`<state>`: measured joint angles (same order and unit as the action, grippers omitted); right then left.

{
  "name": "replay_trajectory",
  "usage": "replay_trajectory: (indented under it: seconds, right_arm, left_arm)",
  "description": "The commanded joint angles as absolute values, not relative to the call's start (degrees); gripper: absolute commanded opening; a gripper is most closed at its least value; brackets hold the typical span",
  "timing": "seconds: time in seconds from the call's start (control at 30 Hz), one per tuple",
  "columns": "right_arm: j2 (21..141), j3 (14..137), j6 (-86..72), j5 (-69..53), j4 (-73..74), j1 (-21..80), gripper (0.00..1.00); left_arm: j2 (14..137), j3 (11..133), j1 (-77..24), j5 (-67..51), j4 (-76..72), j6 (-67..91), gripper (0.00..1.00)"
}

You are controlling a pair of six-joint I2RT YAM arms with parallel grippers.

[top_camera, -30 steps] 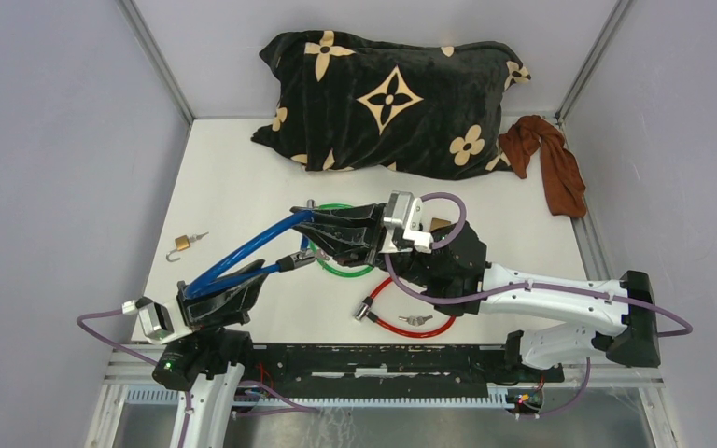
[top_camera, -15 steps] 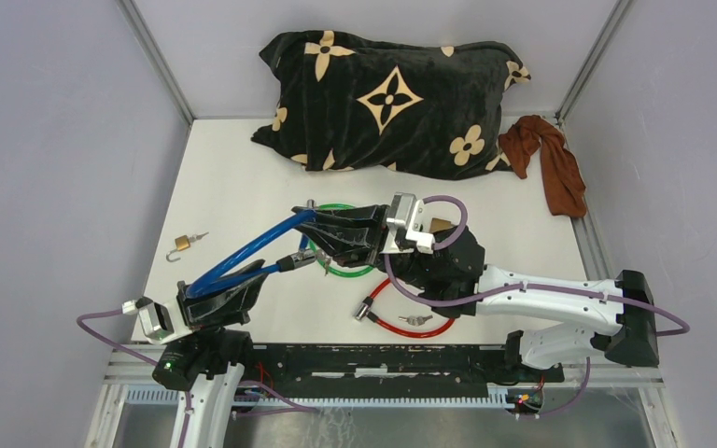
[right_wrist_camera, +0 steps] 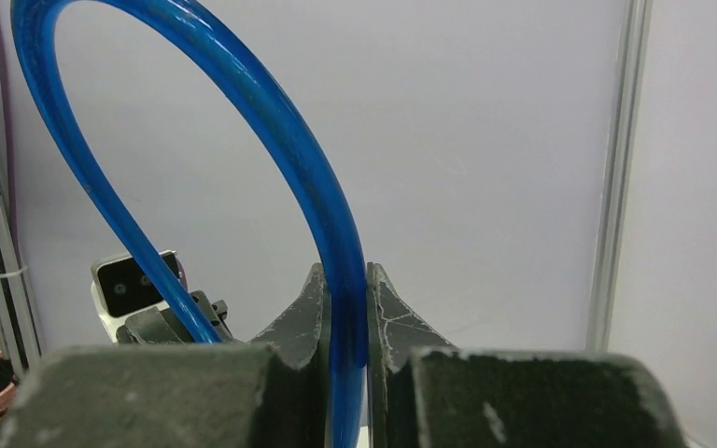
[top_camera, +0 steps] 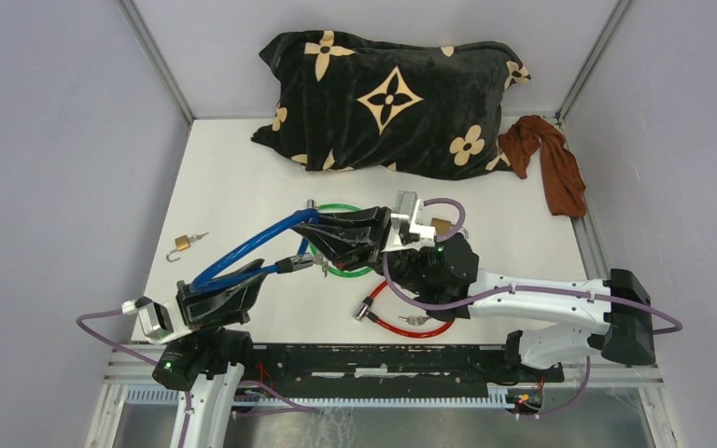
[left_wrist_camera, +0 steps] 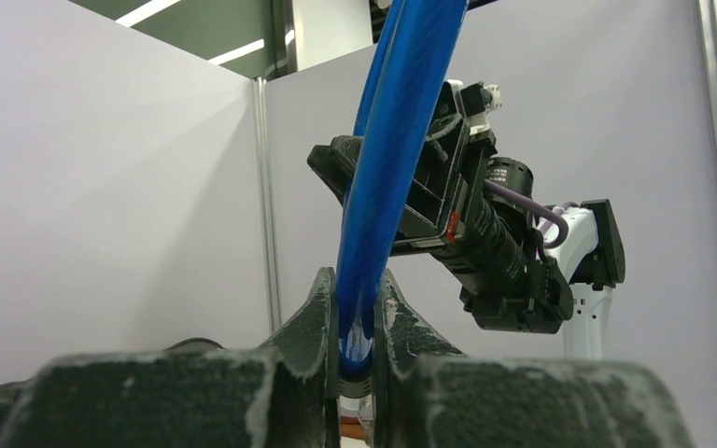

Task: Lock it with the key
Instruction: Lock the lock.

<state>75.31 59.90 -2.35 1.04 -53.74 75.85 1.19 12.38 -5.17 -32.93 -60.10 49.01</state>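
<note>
Status on the lock job, left to right.

- Small brass padlock (top_camera: 181,243) sits on the desk (top_camera: 233,177), just on the far side of the left tool. Shackle looks open, nothing touching it.
- Left tool (left_wrist_camera: 356,322) is clenched on the blue cable lock (top_camera: 243,247). Its wrist view shows the cable pinched between both fingers and running up and away.
- From there the cable arcs off the desk across to the right tool (right_wrist_camera: 345,317), which is clamped on another stretch of the same cable. So both tools hold one loop in the air between them.
- Dark end pieces (top_camera: 301,263) of the lock hang just ahead of the left tool and below the right tool's nose. Too small to tell whether they're mated, but a key sits in the barrel.
- Green cable (top_camera: 334,206) lies on the desk beneath the right tool.
- Red cable (top_camera: 394,326) lies on the near side of the right tool. Keys (top_camera: 415,320) lie just beside it on the desk, in nobody's grip.
- Pillow (top_camera: 392,98) and brown cloth (top_camera: 560,173) are on the far side of both tools, out of play.

My read: early to mid.
- Done: lock picked up and braced by both tools.
- Left: one tool lets go, takes hold of the key in the barrel and turns it.
- With no tool free, I'd guess nothing can happen with the key until one releases.
</note>
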Motion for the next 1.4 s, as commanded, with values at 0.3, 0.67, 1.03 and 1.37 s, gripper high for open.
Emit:
replay_trajectory:
  seconds: [0.3,0.67,1.03,1.37]
  right_arm:
    - [77.9,57.0,-15.3,0.2,-57.4,76.4,0.28]
    - [75.8,59.3,-10.1,-3.7,-48.6,74.6,0.34]
    - [73.8,66.5,-1.5,-12.3,-29.6,71.8,0.72]
    - [65.9,63.0,18.9,-14.7,-12.6,69.5,0.82]
  left_arm:
    - [0.5,12.5,-4.5,-23.9,-58.8,51.3,0.02]
    - [0.5,12.3,-4.5,-27.3,-59.4,50.3,0.02]
    - [0.5,12.1,-4.5,-28.4,-59.6,50.4,0.02]
    - [0.5,12.0,-4.6,-28.3,-59.7,50.6,0.02]
